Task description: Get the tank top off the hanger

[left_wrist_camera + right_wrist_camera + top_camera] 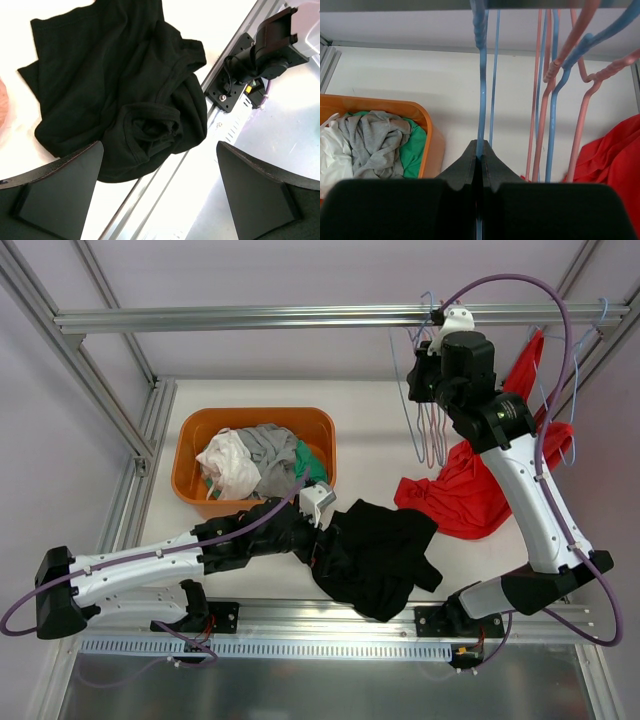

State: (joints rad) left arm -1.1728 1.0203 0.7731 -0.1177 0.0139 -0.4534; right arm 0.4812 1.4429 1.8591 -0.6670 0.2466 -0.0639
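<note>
Above my table [370, 420], the right gripper [481, 150] is pinched tight on the thin wire of a bare blue hanger [481, 100], its two pads meeting around the wire with no gap. The hanger hangs from the overhead rail [250, 316], with a cluster of pink and blue hangers [580, 75] just beside it.

The black tank top [385, 550] is off the hanger and lies crumpled at the table's near edge, between the two arm bases, one fold reaching the metal edge strip.

My left gripper [160, 160] hovers over that heap, its fingers [60, 185] spread wide and holding nothing.

A red garment [470, 495] pools on the table just beside the black one, its upper part rising toward the hangers at right; I cannot tell whether it is on one.

An orange basket [255, 415] sits at the left, holding white, grey and green clothes [250, 455].
</note>
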